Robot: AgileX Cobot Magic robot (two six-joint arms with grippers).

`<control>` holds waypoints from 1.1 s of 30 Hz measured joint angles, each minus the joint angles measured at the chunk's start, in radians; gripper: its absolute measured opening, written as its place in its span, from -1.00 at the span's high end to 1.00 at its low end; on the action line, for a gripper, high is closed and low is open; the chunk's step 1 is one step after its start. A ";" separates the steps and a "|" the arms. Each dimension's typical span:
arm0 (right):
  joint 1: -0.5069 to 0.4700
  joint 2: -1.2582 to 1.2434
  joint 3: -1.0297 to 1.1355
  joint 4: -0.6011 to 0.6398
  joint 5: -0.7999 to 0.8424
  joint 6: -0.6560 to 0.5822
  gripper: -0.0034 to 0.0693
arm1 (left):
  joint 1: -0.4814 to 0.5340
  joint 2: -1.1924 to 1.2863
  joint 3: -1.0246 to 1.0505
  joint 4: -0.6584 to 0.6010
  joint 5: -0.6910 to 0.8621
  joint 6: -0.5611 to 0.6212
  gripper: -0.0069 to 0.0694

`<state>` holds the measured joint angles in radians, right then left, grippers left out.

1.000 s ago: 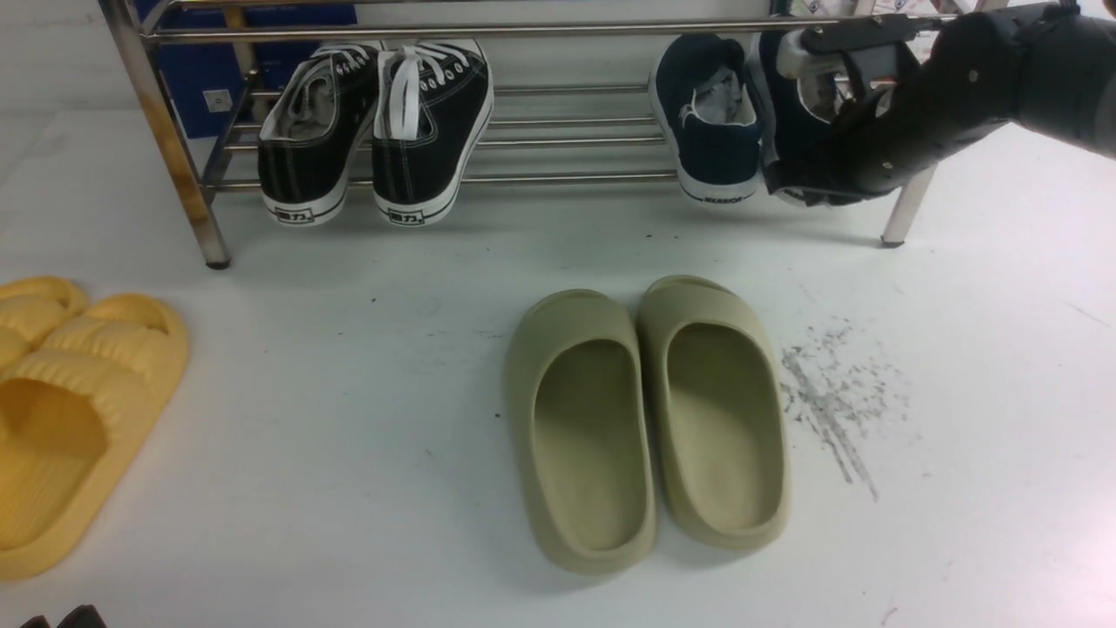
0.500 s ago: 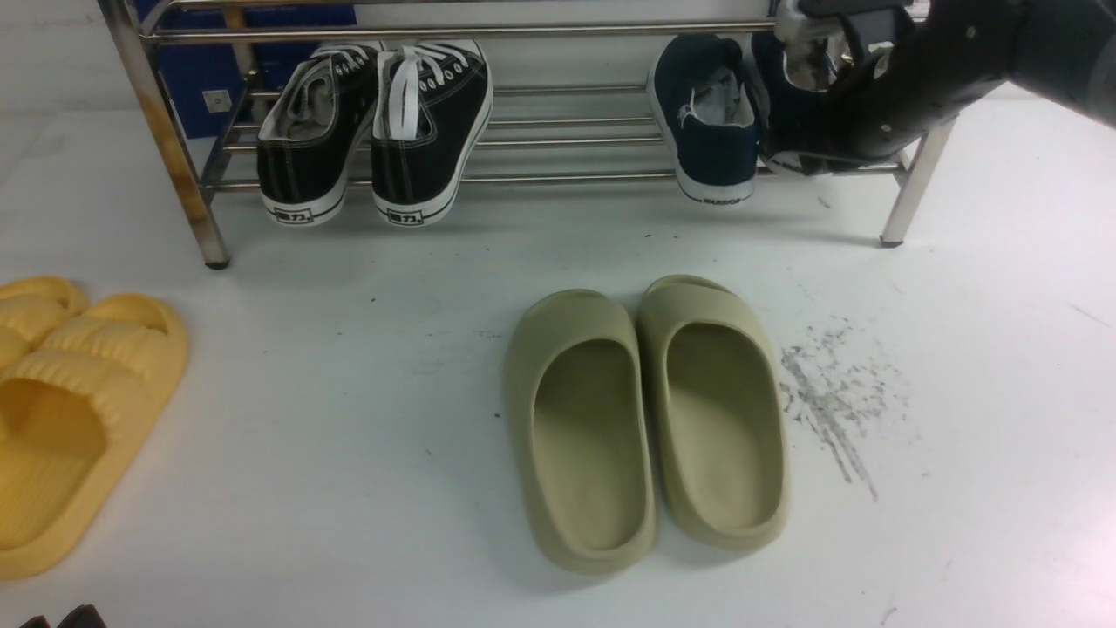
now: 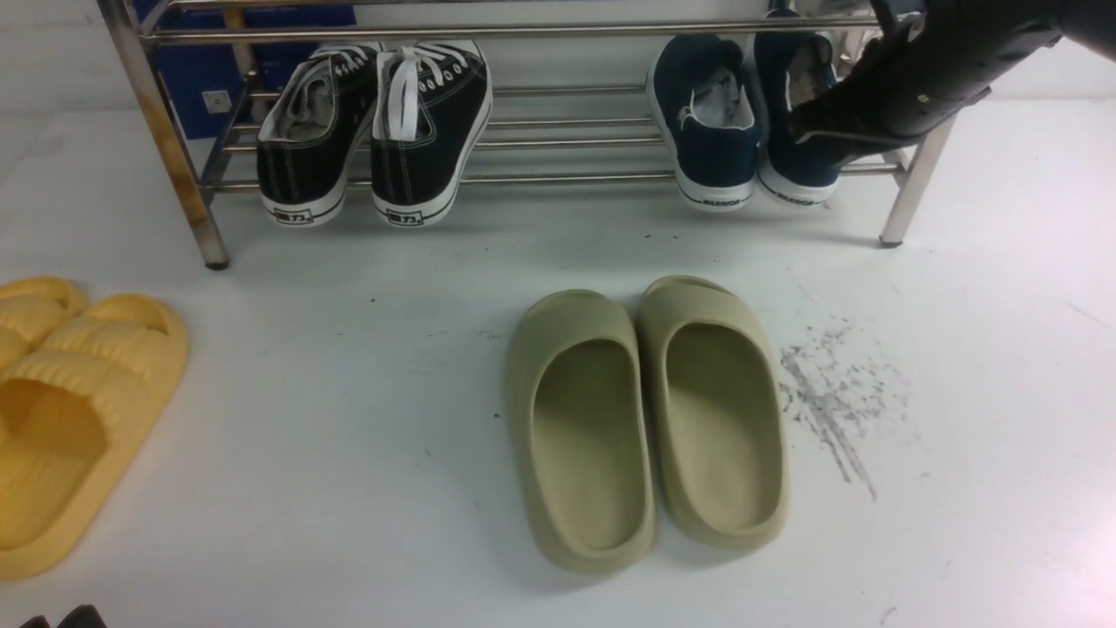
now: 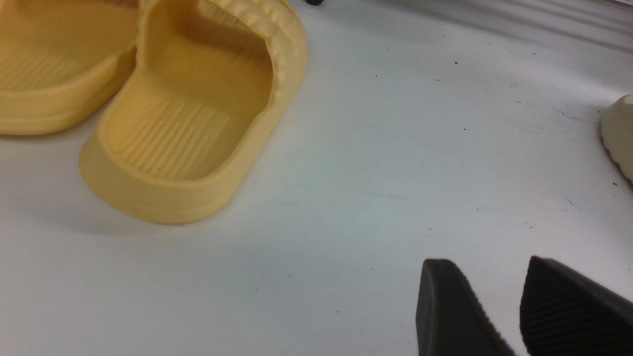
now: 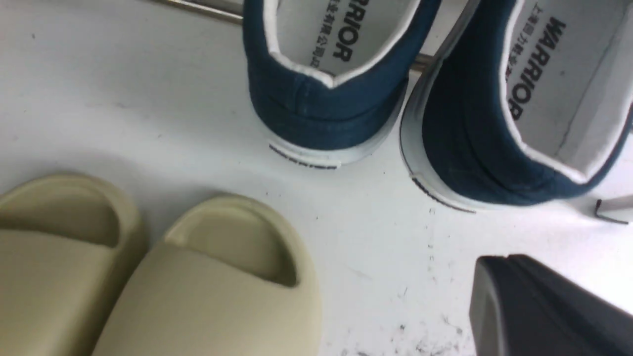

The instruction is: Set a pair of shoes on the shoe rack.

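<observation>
Left gripper (image 4: 499, 306) jaws apart over bare floor, right gripper (image 5: 544, 306) jaws closed on nothing | navy shoes (image 3: 745, 118) side by side on shoe rack (image 3: 523, 31), heels out | right wrist alone shows WARRIOR insoles; left wrist alone shows yellow slides (image 4: 188, 123) close.

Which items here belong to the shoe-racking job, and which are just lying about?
Job:
navy slip-on sneakers, both on the rack
steel shoe rack
right gripper, shut, empty

Lying about:
black lace-up sneakers
olive slides
yellow slides
</observation>
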<state>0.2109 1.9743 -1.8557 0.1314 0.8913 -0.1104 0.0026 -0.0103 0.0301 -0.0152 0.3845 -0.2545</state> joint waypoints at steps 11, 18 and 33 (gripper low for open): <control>0.000 -0.436 0.447 0.073 -0.123 -0.017 0.84 | 0.000 0.000 0.000 0.000 0.000 0.000 0.19; 0.000 -0.855 0.761 0.179 -0.193 -0.112 0.84 | 0.000 0.000 0.000 0.000 0.000 0.000 0.19; 0.000 -1.416 1.045 0.264 -0.170 -0.127 0.82 | 0.000 0.000 0.000 0.000 0.000 0.000 0.19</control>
<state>0.2109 0.5585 -0.8110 0.3956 0.7213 -0.2376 0.0026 -0.0103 0.0301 -0.0152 0.3845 -0.2545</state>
